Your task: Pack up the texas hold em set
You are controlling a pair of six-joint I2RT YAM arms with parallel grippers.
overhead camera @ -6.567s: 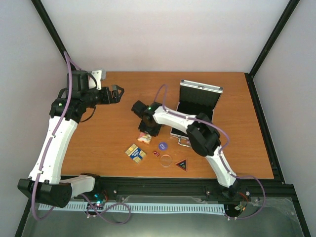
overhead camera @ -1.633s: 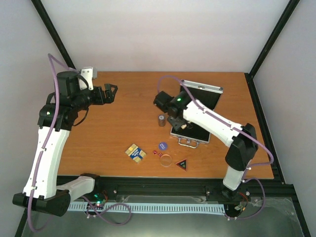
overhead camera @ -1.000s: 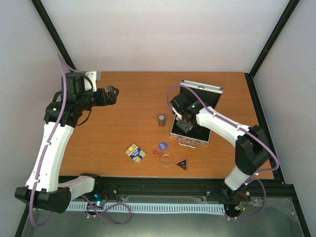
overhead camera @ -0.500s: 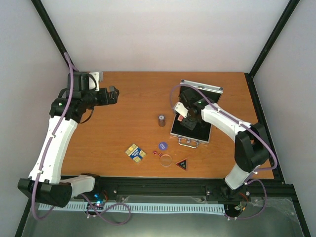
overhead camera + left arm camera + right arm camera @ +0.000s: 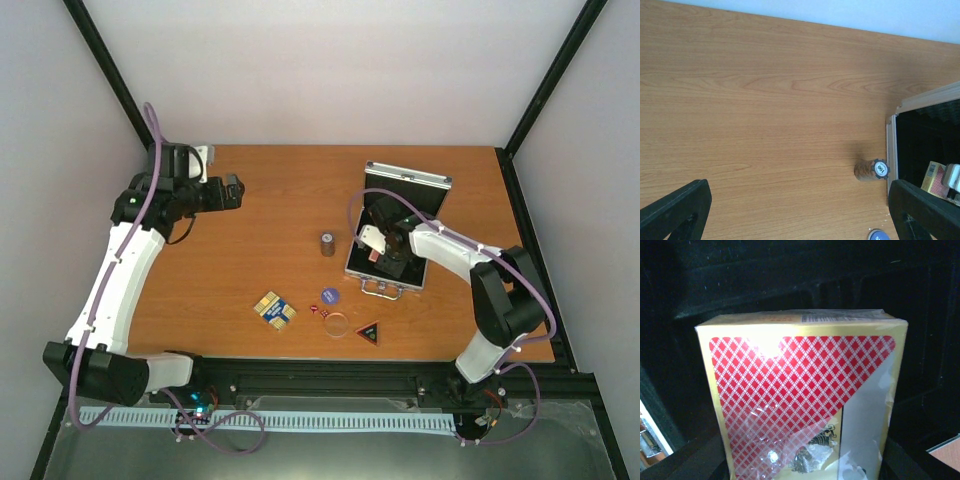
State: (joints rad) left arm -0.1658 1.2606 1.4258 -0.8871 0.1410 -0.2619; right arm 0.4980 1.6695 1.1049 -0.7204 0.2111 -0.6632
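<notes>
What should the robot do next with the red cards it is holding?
Probably lower the red deck a little, down onto the black lining, then let go. The right gripper holds the deck over the open case, with dark lining all around it, and it does not look set down yet.

The figure 100 appears on the round end face of a dark cylinder [image 5: 871, 170] on the wooden table [image 5: 765, 100], seen in the left wrist view. A line of fine print runs along the top edge of a red card box [image 5: 805, 400] but is too small to read. Markings on the blue and gold card box [image 5: 275, 309] are likewise illegible.
</notes>
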